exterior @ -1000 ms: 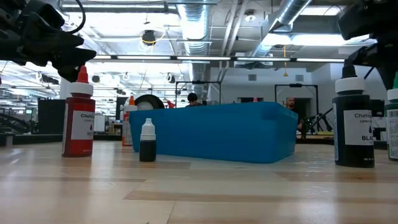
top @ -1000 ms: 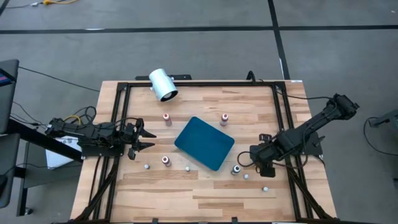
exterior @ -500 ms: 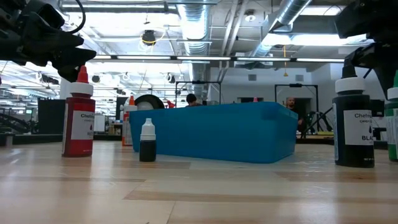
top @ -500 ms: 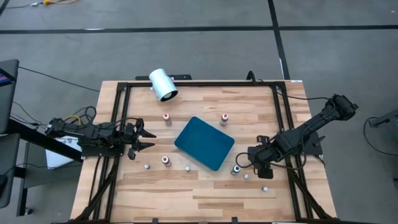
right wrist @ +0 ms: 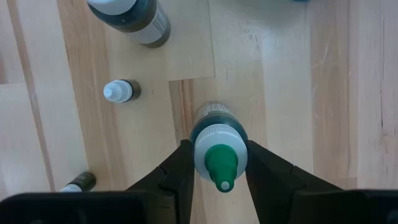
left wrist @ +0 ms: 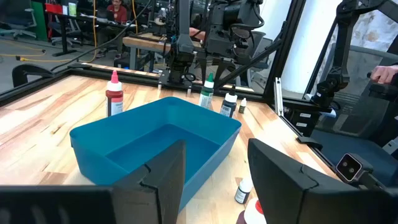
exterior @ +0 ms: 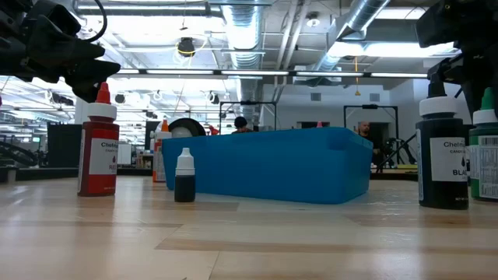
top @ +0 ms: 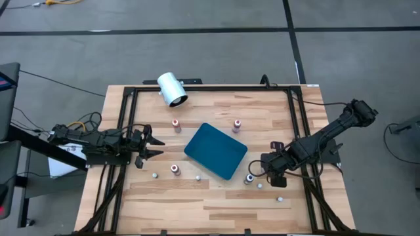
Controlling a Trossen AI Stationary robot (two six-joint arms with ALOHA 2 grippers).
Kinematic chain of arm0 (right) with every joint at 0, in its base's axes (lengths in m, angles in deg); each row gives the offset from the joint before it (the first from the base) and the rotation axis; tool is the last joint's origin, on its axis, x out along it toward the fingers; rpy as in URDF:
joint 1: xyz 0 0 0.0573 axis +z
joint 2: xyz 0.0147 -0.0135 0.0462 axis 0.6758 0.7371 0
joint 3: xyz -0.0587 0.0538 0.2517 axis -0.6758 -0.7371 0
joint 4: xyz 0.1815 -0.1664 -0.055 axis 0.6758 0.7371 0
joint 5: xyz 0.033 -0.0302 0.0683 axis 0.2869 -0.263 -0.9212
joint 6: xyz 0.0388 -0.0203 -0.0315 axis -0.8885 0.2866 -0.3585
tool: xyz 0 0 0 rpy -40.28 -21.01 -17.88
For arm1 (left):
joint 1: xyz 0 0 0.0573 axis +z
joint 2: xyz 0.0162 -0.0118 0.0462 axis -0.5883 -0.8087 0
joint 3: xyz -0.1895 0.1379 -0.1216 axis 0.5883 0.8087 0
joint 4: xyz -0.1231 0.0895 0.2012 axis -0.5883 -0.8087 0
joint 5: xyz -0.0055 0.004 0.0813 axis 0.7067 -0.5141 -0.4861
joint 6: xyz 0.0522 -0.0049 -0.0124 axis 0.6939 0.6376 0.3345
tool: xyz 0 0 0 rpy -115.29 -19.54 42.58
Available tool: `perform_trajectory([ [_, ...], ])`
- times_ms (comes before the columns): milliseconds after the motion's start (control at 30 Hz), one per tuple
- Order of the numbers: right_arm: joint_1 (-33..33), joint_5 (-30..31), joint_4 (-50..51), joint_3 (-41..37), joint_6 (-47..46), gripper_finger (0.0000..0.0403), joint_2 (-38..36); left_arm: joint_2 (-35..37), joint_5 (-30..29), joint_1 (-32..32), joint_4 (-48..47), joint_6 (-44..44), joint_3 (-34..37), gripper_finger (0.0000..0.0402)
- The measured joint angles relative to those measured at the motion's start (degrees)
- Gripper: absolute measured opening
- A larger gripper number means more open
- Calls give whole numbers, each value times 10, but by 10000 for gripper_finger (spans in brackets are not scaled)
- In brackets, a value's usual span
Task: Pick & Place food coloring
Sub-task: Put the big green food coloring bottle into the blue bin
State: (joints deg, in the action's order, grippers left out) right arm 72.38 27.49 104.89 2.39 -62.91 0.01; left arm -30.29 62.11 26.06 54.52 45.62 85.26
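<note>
Several small food coloring bottles stand upright on the wooden table around a teal tray (top: pixel 215 151). My right gripper (right wrist: pixel 221 168) points down near the table's right front, with a green-topped bottle (right wrist: pixel 219 140) between its fingers. A black bottle (top: pixel 250 178) stands just beside it. In the low view the green-topped bottle (exterior: pixel 486 152) shows right of the black one (exterior: pixel 443 152). My left gripper (top: pixel 154 145) is open and level at the table's left edge, facing the tray and holding nothing. My right gripper pinches the green-topped bottle by its white cap (right wrist: pixel 202 149), just below the green tip, one finger (right wrist: pixel 180 171) on each side. The fingers come from above, pointing almost straight down. The bottle stays upright; whether its base is still on the table cannot be told.
Red-topped bottles (top: pixel 176 124) (top: pixel 236 124) (top: pixel 175 169) stand around the tray, and tiny bottles (top: pixel 260 186) (top: pixel 280 198) stand close to my right gripper. A white cylinder (top: pixel 172 89) lies at the far left. A black frame (top: pixel 210 88) edges the table.
The green-topped bottle between my right gripper's fingers has shifted a little toward the table's left, coming further into the low view beside the black bottle. It has stayed upright.
</note>
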Motion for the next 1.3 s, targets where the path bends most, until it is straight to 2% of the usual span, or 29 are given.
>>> perform_trajectory([
  [233,-1,-1,3,4,3,113,-9,0,0,0,0,0,0,165],
  [467,-25,-1,17,41,21,111,-42,0,0,0,2,0,0,165],
  [900,-105,0,55,166,160,114,-58,0,0,0,2,0,0,165],
  [1300,-168,0,52,224,228,114,-57,0,0,0,3,0,0,165],
])
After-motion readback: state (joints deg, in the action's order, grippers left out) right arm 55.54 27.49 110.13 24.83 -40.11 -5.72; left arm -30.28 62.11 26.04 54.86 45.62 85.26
